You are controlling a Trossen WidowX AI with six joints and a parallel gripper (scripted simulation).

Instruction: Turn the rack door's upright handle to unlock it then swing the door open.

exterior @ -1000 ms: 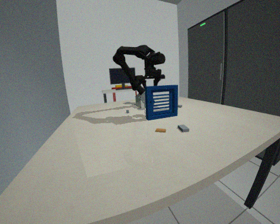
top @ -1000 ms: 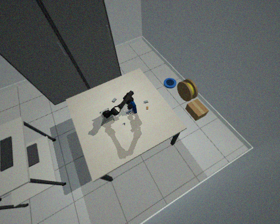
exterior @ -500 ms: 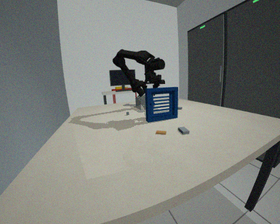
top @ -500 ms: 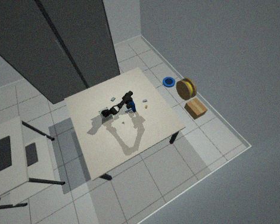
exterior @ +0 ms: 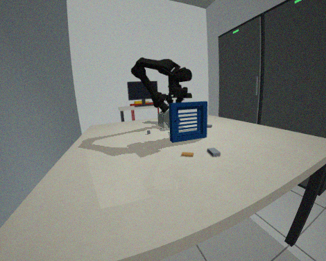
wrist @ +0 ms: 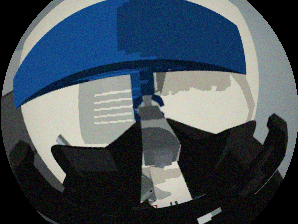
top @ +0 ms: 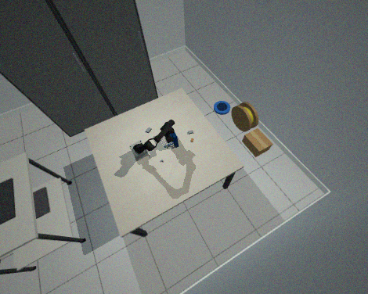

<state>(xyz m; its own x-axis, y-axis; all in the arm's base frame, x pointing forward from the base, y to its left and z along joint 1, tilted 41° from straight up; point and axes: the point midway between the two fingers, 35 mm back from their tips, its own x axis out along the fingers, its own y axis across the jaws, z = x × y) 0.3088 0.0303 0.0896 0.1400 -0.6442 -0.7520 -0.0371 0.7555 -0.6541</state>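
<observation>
The blue rack frame [top: 175, 140] [exterior: 174, 130] [wrist: 185, 35] stands upright on the table [top: 172, 172] [exterior: 135, 187]. Its slatted door appears shut inside the frame in the exterior view. In the wrist view the grey handle [wrist: 161, 145] is on the arm's side of the door, at the end of a short blue mount [wrist: 144, 85]. My gripper [wrist: 152, 124] points down behind the frame and is shut on the handle, one black finger on each side. The exterior view hides the fingertips behind the frame. How far the handle is turned I cannot tell.
An orange block [top: 192, 140] [exterior: 187, 154] and a grey block [top: 190, 132] [exterior: 213, 152] lie beyond the frame. Another grey block [top: 148, 130] [wrist: 61, 140] lies to one side. A small grey piece [top: 162, 161] [exterior: 148, 132] lies on the other side, near the arm's base.
</observation>
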